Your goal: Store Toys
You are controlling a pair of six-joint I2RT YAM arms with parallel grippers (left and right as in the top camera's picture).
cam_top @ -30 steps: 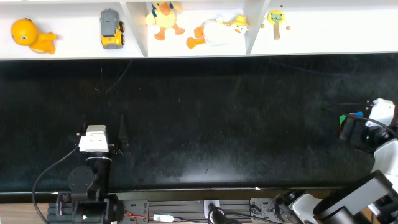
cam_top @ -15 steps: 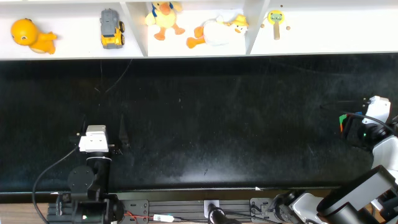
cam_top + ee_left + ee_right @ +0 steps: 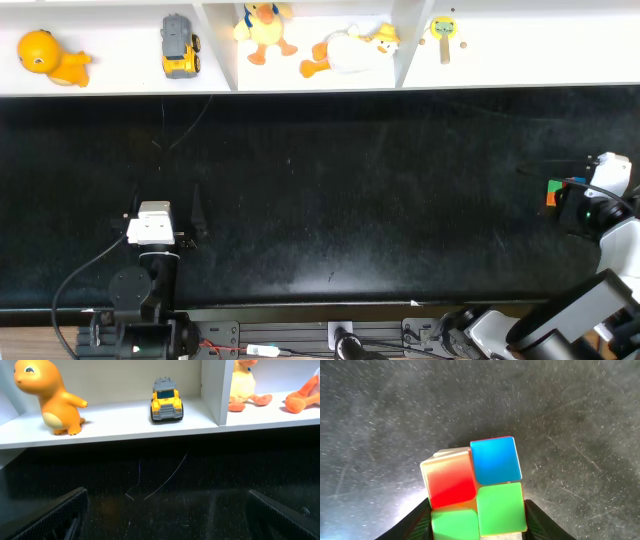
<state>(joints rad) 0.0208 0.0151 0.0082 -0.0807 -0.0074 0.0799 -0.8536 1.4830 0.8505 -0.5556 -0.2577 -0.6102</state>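
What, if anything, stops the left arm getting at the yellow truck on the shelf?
Likely nothing, so probably yes: the yellow truck stands at the open front of the shelf, ahead of the open left gripper, with only bare black table between.

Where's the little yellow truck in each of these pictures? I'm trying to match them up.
Top view: the yellow truck stands in the white shelf's left compartment, near its right wall.
Left wrist view: truck upper middle, facing the camera.
Right wrist view: not in it; a colourful cube is there instead.
Shared landmark: the orange toy in the truck's compartment, in the top and left wrist views.
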